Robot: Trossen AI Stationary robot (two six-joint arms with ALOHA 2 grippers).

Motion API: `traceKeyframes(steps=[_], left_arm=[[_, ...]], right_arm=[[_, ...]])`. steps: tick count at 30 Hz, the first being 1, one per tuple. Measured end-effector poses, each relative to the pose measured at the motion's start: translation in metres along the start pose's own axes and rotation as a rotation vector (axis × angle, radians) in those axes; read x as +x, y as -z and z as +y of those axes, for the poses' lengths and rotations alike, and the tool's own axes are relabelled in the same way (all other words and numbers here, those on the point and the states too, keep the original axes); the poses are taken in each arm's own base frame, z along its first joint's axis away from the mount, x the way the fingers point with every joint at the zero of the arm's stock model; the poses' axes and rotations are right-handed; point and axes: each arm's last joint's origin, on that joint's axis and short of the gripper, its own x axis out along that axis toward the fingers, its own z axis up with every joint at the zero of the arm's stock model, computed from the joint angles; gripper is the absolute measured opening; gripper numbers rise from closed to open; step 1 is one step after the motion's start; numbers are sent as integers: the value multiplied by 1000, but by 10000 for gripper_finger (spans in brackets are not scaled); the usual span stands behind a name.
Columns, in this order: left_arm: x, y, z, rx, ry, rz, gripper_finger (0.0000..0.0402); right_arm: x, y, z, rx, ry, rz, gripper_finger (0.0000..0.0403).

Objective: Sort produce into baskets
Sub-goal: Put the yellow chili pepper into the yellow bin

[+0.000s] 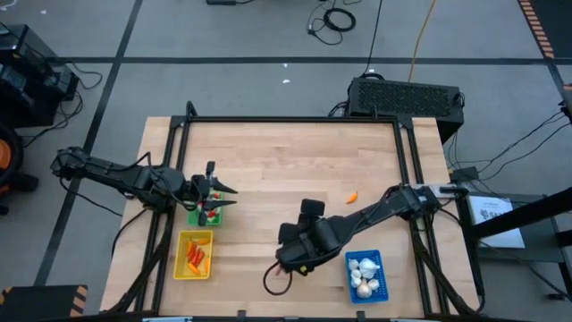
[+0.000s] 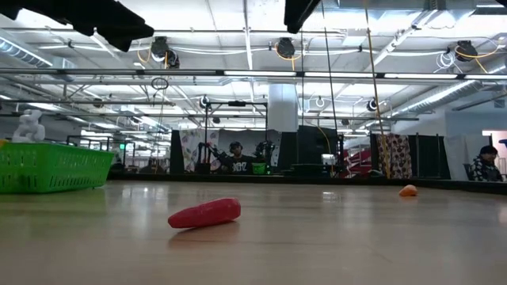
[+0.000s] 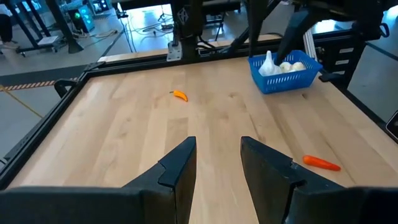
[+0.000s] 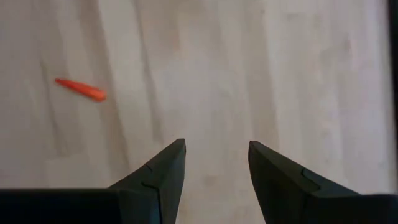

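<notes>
Jaws parted and empty on both our grippers; right gripper (image 4: pixel 212 177) nearest the red carrot (image 4: pixel 81 89).
Carrot lies off to one side of our jaws, long axis roughly crosswise to the fingers; left gripper (image 3: pixel 216 168) waits over the green basket (image 2: pixel 51 166).

Pale wood-grain tabletop (image 1: pixel 286 170) framed in black; green basket (image 2: pixel 51 168), yellow basket (image 1: pixel 194 255) with orange and red pieces, blue basket (image 3: pixel 285 74) with white bulbs (image 3: pixel 283 65); red carrot (image 2: pixel 204 213); orange piece (image 1: pixel 352 197); dark arms.
</notes>
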Motion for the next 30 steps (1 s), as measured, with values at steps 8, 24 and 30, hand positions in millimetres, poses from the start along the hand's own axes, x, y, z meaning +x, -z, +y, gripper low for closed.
traceKeyframes(steps=[8, 24, 30], left_arm=[[0, 0, 0, 5, 8, 3, 135], [0, 0, 0, 78, -1, 4, 135], [0, 0, 0, 80, -4, 4, 135]], right_arm=[[6, 10, -46, 62, 90, 53, 166], [77, 144, -175, 954, 7, 365, 166], [99, 162, -175, 1142, 51, 404, 166]])
